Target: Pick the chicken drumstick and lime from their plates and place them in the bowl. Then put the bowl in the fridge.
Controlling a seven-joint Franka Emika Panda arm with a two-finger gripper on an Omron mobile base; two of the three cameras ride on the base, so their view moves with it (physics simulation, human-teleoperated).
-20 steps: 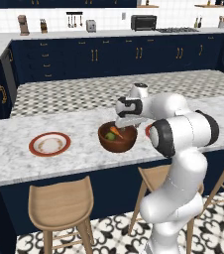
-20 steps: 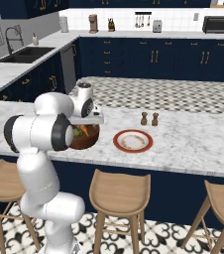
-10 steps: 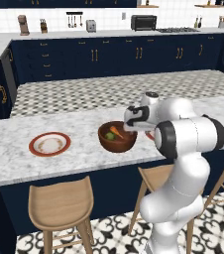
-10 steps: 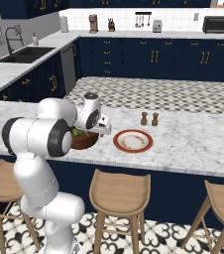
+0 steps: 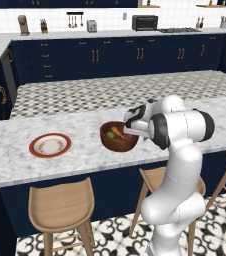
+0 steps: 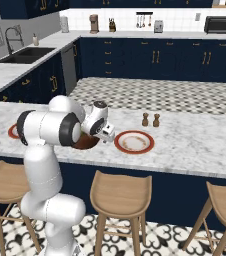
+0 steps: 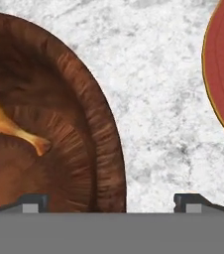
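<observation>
Gripper (image 7: 111,201), jaws wide open w/ nothing held, hovers over the bowl's (image 5: 119,138) rim on the bench (image 5: 85,155), near its front edge. Drumstick (image 7: 12,126) and lime (image 5: 109,135) lie inside the bowl; one plate (image 5: 50,145) sits to its left, another (image 6: 134,141) to its right.

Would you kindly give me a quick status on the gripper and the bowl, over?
Gripper open, empty, straddling the bowl rim. Chicken drumstick and lime in the bowl. Bowl on the counter; red-rimmed plate close beside it.
</observation>
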